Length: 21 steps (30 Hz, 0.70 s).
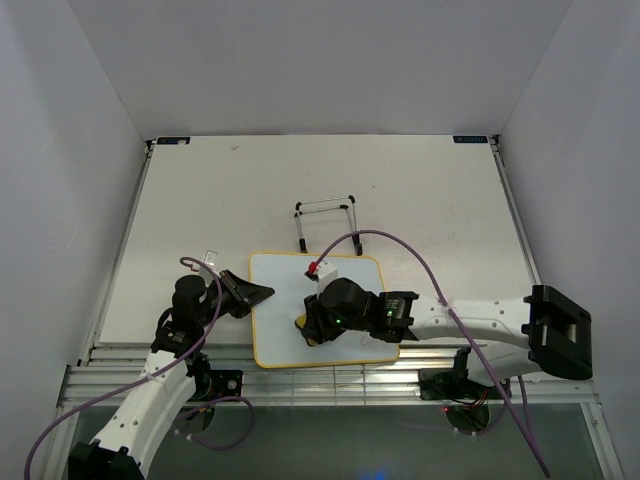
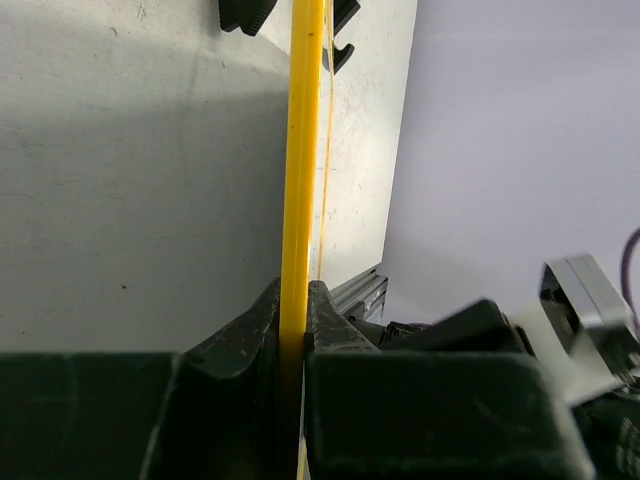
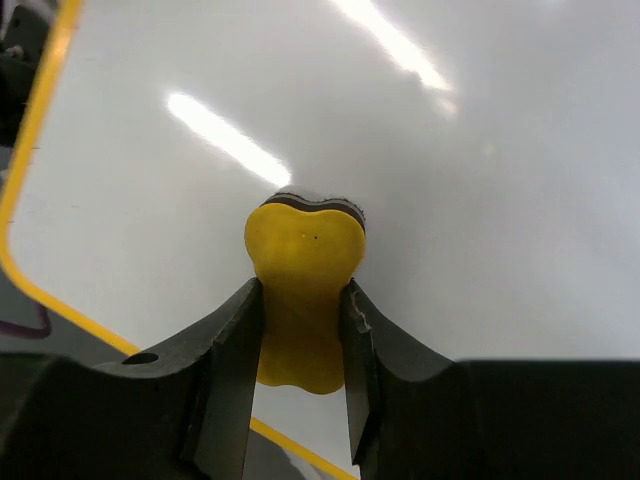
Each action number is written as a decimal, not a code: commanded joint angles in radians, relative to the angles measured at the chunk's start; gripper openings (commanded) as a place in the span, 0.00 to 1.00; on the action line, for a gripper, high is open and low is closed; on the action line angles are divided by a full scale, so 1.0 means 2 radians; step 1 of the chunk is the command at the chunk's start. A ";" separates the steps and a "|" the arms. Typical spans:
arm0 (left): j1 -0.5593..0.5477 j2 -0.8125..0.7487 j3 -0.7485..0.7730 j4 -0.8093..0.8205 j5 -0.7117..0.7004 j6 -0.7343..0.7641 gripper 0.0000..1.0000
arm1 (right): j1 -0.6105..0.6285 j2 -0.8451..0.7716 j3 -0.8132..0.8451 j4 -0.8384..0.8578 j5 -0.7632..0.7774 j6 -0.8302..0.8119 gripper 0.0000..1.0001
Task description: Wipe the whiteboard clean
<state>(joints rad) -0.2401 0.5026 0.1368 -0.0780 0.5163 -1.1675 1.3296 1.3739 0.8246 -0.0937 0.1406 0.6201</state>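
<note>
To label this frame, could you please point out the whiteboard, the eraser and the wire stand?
whiteboard point(image 1: 282, 315): top external view, bare white surface, left part.
eraser point(image 3: 303, 265): right wrist view, its yellow back.
wire stand point(image 1: 325, 203): top external view, far crossbar.

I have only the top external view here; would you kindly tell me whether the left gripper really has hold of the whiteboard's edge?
Observer: Yes. The left wrist view shows the left gripper shut on the whiteboard, with its yellow frame edge-on between both fingers.
Operator: Thank you. What is the right gripper holding? The arm hides most of it from me.
Observer: The right gripper is shut on a yellow eraser, whose dark pad end appears pressed against the white surface.
Operator: Is there any writing near it?
Observer: In the right wrist view the board around the eraser looks clean, with only light glare.
</note>
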 commanded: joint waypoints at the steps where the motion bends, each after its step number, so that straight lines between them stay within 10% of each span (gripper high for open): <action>1: -0.003 0.000 0.008 -0.004 0.012 -0.019 0.00 | -0.025 -0.013 -0.071 -0.080 0.032 0.024 0.20; 21: -0.003 -0.008 0.007 -0.014 0.006 -0.021 0.00 | -0.195 -0.274 -0.308 -0.127 -0.057 0.088 0.20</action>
<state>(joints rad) -0.2424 0.4934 0.1368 -0.0792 0.5175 -1.1709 0.9546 0.8017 0.2699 -0.1150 0.0486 0.7853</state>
